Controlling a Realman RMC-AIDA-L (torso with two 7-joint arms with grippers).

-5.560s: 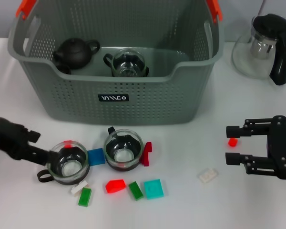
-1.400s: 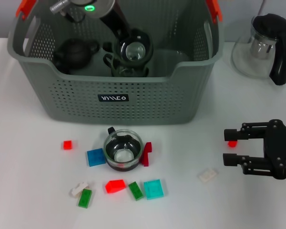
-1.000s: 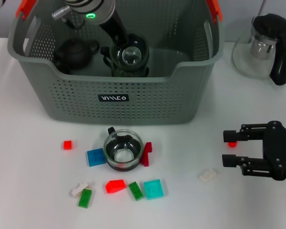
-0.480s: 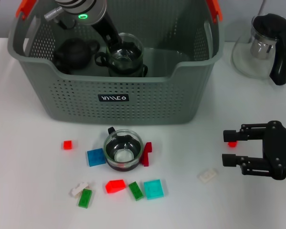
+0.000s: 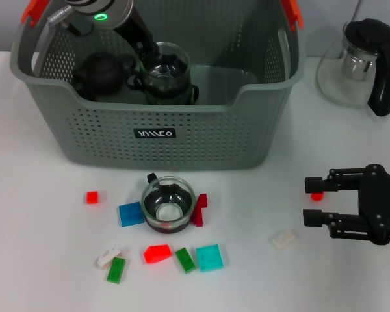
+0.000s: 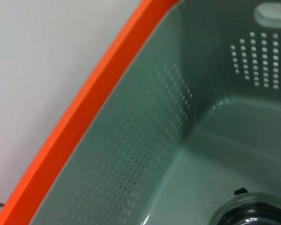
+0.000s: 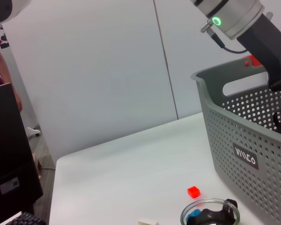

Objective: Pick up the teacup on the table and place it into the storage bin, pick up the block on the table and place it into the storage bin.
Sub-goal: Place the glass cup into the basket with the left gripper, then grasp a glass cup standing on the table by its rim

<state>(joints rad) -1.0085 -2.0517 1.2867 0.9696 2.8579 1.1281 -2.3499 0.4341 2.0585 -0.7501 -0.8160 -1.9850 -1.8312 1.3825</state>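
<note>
Left arm reaching into storage bin (image 5: 201,140) w/ a glass teacup (image 5: 166,68); right pincer (image 5: 315,201) hovering over worktop (image 5: 351,286).

L to R: left pincer down inside bin by black teapot (image 5: 101,70), at the teacup, which sits on another cup; pincer clenched. Bin's black label has white lettering, not legible. On worktop in front of bin: small red block (image 5: 91,197), blue block (image 5: 130,214), second glass teacup (image 5: 168,203), other coloured blocks around it. White block (image 5: 283,239) near right pincer, which is spread wide, gripping nothing. Glass pitcher (image 5: 361,62) far right.
</note>
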